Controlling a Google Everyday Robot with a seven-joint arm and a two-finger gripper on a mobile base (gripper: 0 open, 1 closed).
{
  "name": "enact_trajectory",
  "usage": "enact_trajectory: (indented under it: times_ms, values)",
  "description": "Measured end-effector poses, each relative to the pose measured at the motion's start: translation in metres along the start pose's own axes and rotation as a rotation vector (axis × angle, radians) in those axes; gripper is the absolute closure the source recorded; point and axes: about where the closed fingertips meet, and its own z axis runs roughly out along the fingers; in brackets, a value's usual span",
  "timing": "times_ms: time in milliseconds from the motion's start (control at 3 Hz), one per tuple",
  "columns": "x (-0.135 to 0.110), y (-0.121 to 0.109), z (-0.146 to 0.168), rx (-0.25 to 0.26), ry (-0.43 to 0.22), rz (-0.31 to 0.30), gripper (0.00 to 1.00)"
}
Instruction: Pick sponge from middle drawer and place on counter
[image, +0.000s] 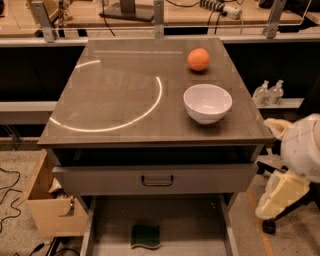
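Note:
The sponge (146, 236), dark green with wavy edges, lies flat on the floor of the open middle drawer (195, 220), near the bottom edge of the view. The counter (115, 95) is the glossy grey-brown cabinet top with a bright light arc. My gripper (282, 194) and its white and cream arm are low at the right, beside the cabinet's right front corner, right of the drawer and well apart from the sponge.
A white bowl (207, 102) and an orange ball (199, 59) stand on the right side of the counter. A closed grey drawer front with a dark handle (157, 179) sits above the open drawer. A cardboard box (47, 210) is at the left, bottles (270, 92) at the right.

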Motion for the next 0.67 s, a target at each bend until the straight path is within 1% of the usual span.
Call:
enact_trajectory:
  times_ms: [333, 667]
  values:
    - [0.018, 0.04, 0.064, -0.03, -0.077, -0.021, 0.0]
    - [0.03, 0.064, 0.115, -0.023, -0.139, -0.039, 0.0]
